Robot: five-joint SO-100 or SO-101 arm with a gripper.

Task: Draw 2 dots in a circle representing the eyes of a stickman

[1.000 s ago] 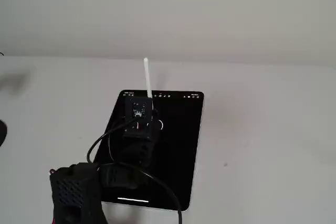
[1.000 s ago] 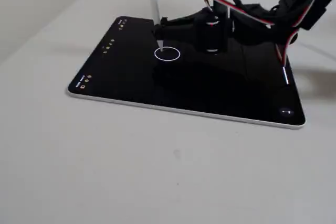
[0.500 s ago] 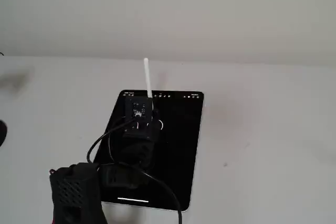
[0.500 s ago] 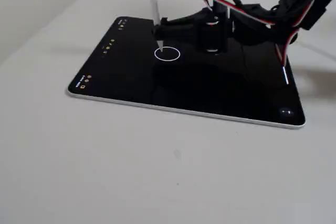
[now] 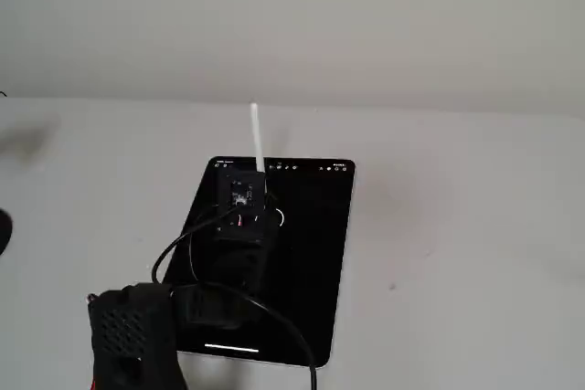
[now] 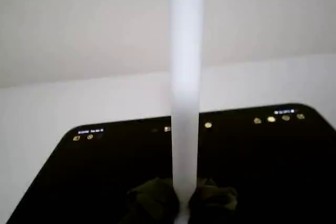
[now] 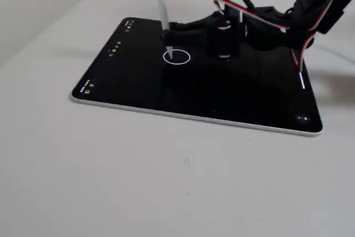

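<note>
- The tablet (image 7: 138,90) lies flat on the pale table (image 7: 166,181), its black screen lit only by small toolbar icons (image 7: 115,48) along one short edge, a white bar at the opposite one and a white ring.
- The circle (image 7: 177,57) is a thin white ring on the screen, nearer the icon edge than the opposite short edge, roughly midway between the long edges.
- A white stylus (image 7: 162,4) stands nearly upright, its tip down inside the ring near the ring's left side in this fixed view (whether it actually touches the glass I cannot tell).
- The gripper (image 7: 171,36) is clenched on the stylus low on its shaft; in the wrist view the dark fingers (image 6: 155,200) press it from both sides.
- No dots are discernible inside the ring in any view.
- The black arm (image 5: 233,253) reaches over the tablet from the short edge opposite the icons, cables looping beside it.
</note>
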